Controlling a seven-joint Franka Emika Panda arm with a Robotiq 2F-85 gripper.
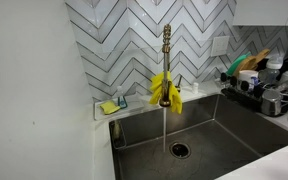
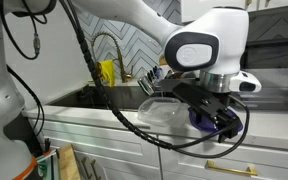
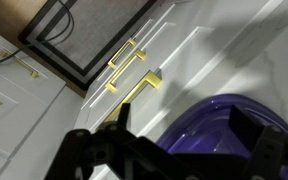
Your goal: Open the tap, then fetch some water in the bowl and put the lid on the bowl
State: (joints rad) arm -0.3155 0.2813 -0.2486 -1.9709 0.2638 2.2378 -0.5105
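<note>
Gripper (image 2: 222, 124) should be dropping straight & slow, w/ jaws centred over a rim before closing. I'm judging smooth plastic will be slipping if pinched off-centre. Jaws are standing spread wide, gripping nothing. The purple lid (prob.) (image 3: 209, 115) is lying below them, at 5 o'clock in wrist view; whether they're touching it, can't tell. Bowl (image 2: 167, 113) is sitting just beside gripper at 9 o'clock, not under the stream yet. Further out, approx 10 o'clock, tap (image 1: 166, 60) is running, w/ water (image 1: 164, 125) falling straight into sink (image 1: 224, 130).
</note>
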